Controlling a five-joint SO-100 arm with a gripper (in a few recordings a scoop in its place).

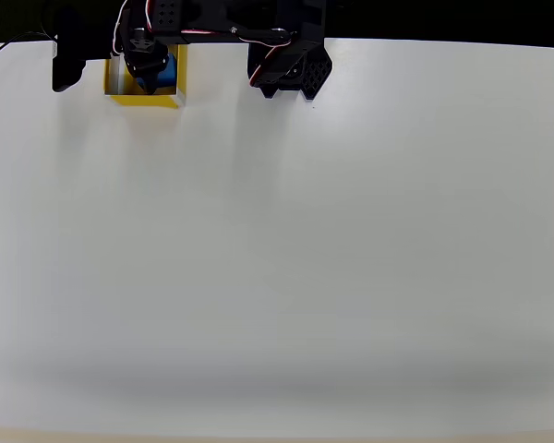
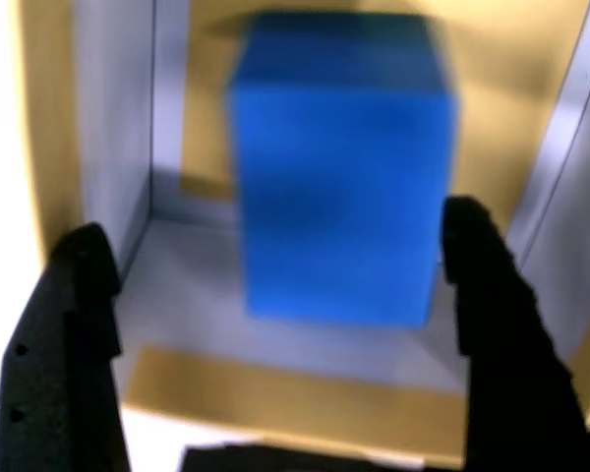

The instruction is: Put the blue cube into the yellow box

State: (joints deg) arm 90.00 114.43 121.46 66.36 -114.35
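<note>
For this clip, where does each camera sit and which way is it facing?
Overhead view: fixed above the white table, looking straight down; the black arm lies along the top edge.
Wrist view: rides on the arm, looking past the end effector into the yellow box; both black fingers show.
Shared: the blue cube inside the yellow box, end effector open around it.

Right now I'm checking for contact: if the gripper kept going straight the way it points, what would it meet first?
Most likely the blue cube, centred ahead of the open gripper inside the yellow box. The right finger looks close beside it; the blur leaves contact unclear.
</note>
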